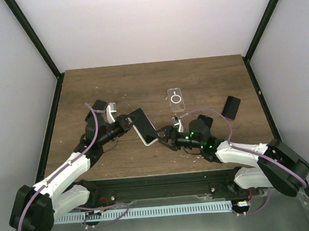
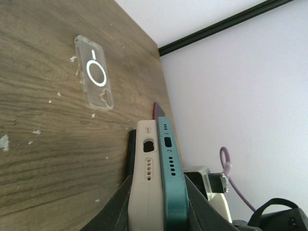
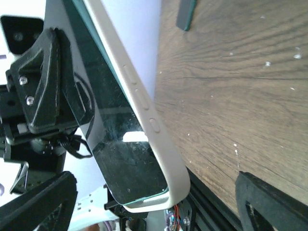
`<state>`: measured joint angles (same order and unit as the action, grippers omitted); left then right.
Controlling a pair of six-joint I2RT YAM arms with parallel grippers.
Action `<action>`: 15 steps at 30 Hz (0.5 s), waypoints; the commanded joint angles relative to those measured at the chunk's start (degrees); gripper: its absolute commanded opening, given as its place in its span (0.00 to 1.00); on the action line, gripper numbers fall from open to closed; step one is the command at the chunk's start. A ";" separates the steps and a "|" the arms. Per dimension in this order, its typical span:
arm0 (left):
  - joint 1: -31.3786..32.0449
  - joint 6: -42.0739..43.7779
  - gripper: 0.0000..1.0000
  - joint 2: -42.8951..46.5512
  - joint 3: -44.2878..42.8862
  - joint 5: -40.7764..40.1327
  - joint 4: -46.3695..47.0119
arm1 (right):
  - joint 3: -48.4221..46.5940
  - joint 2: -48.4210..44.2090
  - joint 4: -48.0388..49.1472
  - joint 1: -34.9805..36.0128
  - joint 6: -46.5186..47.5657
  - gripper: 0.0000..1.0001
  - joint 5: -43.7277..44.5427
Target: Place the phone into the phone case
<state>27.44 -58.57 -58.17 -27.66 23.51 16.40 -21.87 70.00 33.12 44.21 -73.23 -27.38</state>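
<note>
Phone [image 1: 143,124], teal-edged with a glossy dark screen, sits against a beige case [image 2: 144,178], both clenched in the left gripper [image 1: 129,122], left of the clear case [image 1: 176,100]. Right gripper [image 1: 164,136] is spread wide at its corner.

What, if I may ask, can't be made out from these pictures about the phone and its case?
- Top view: whether the right gripper touches the phone; the gripper itself covers the contact.
- Left wrist: how far the phone sits in the beige case; the frame's lower edge cuts both off.
- Right wrist: the dark item is cropped by the top edge and unidentifiable.
</note>
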 commanded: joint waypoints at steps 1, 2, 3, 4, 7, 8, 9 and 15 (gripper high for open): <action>0.56 -2.21 0.19 0.93 -0.50 -0.71 9.09 | -2.59 2.23 10.98 0.51 -0.96 0.86 -2.91; 0.56 -2.51 0.20 1.00 -0.07 -0.78 9.79 | -2.90 2.50 11.83 0.53 -0.63 0.82 -3.37; 0.56 -2.74 0.20 0.99 0.25 -0.92 10.08 | -3.17 2.64 12.06 0.49 -0.38 0.75 -3.71; 0.57 -2.96 0.20 0.96 0.57 -0.93 10.40 | -3.32 2.66 11.70 0.53 -0.15 0.69 -3.72; 0.67 -3.24 0.20 0.64 1.18 -0.82 11.31 | -3.44 2.72 9.20 0.57 0.82 0.46 -2.69; 0.62 -3.10 0.20 0.46 1.29 -0.46 11.16 | -3.37 2.80 8.39 0.47 1.50 0.39 -2.34; 0.65 -2.66 0.21 0.48 1.34 -0.18 10.76 | -3.24 2.75 7.51 0.16 2.60 0.32 -2.18; 0.58 -0.56 0.35 1.33 4.60 -0.25 5.31 | -1.54 2.09 0.71 -4.14 10.10 0.09 -6.11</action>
<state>27.49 -61.25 -58.11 -25.71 22.02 21.76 -23.22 72.44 38.96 43.00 -70.06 -31.90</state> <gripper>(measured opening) 0.315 0.153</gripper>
